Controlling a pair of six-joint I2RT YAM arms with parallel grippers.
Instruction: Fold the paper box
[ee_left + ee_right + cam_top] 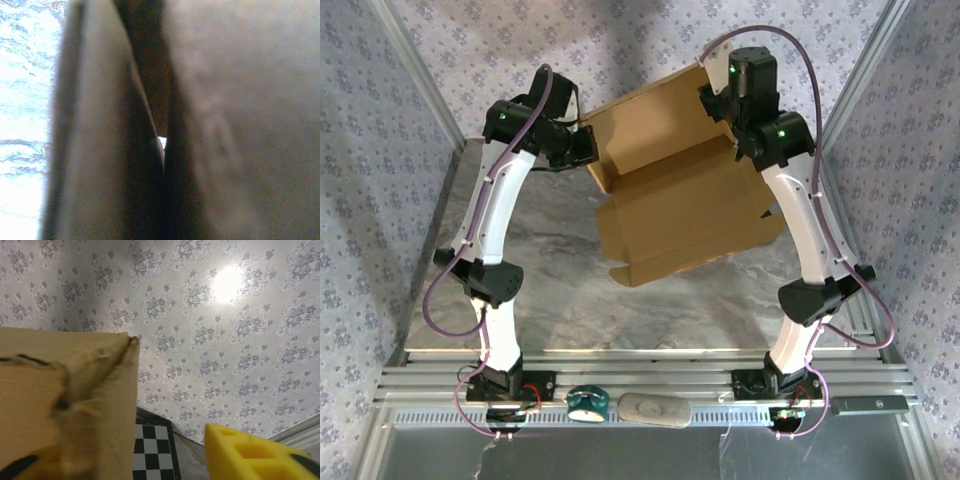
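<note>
paper box [680, 215]: partly folded, up in the air, flaps not done yet
left gripper [583, 150]: clamped on its 10 o'clock edge
right gripper [708, 92]: fingers apart, 1 o'clock corner

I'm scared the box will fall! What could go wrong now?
1. The right gripper is open at the paper box's far corner, so that side could sag or drop toward the table.
2. The left gripper pinches just one edge, so the box might twist or slip out.
3. The corner in the right wrist view looks frayed and could tear if squeezed there.
</note>
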